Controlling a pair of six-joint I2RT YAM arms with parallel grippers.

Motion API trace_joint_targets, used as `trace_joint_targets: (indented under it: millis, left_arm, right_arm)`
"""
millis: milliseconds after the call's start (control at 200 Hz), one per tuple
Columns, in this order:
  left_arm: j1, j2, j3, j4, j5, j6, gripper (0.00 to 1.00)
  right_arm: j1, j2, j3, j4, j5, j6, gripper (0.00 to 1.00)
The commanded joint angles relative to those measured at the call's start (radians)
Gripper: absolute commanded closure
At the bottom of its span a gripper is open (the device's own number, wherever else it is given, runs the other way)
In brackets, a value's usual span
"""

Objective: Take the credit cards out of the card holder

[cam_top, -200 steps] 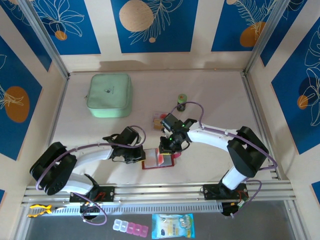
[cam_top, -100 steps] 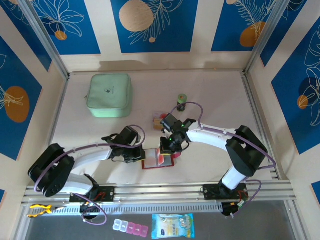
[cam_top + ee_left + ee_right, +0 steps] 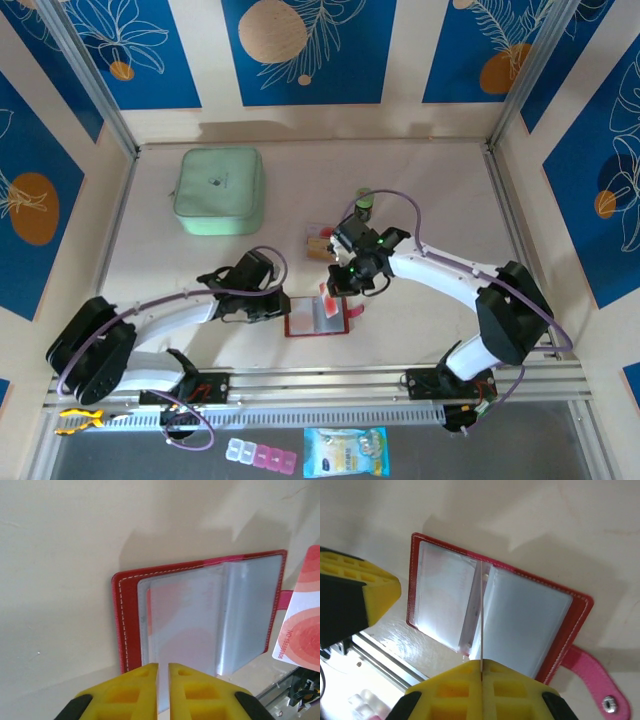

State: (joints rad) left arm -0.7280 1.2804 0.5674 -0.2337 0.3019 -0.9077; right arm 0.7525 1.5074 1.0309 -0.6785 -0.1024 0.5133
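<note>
Clamping reddish credit card (image 3: pixel 300 615) in right gripper (image 3: pixel 482 667), out of card holder (image 3: pixel 190 615); with left gripper (image 3: pixel 163 672) nearly together at holder's edge; maybe more inside.

Red card holder (image 3: pixel 120 630), white stitching, pink tab (image 3: pixel 592 675); card (image 3: pixel 300 622) seemingly salmon-ringed on white.

Left fingers (image 3: pixel 135 692) nearly together, right fingers (image 3: pixel 520 692) pinched tight, arms inward

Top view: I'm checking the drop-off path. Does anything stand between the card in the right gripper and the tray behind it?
Nothing visible does. The credit card, pinched in the right gripper, is out of the card holder; bare table separates it from the tray.
</note>
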Motion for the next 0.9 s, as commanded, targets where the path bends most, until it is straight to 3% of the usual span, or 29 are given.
trace_joint_targets:
  millis: [0, 175, 400, 615, 895]
  left_arm:
    - [0.011, -0.04, 0.01, -0.036, -0.037, 0.018, 0.87]
    - [0.024, -0.081, -0.008, -0.043, -0.053, 0.019, 0.87]
    - [0.036, -0.103, -0.012, -0.052, -0.053, 0.022, 0.87]
    - [0.042, -0.134, -0.025, -0.071, -0.061, 0.024, 0.86]
    - [0.055, -0.138, -0.02, -0.081, -0.053, 0.033, 0.86]
  right_arm:
    - [-0.012, -0.029, 0.047, -0.059, -0.003, -0.26, 1.0]
    - [-0.035, -0.012, 0.118, -0.139, -0.006, -0.583, 1.0]
    - [-0.016, 0.086, 0.28, -0.267, 0.226, -0.873, 1.0]
    - [-0.063, 0.182, 0.419, -0.322, 0.194, -1.066, 1.0]
    - [-0.165, 0.318, 0.641, -0.361, 0.1, -1.163, 1.0]
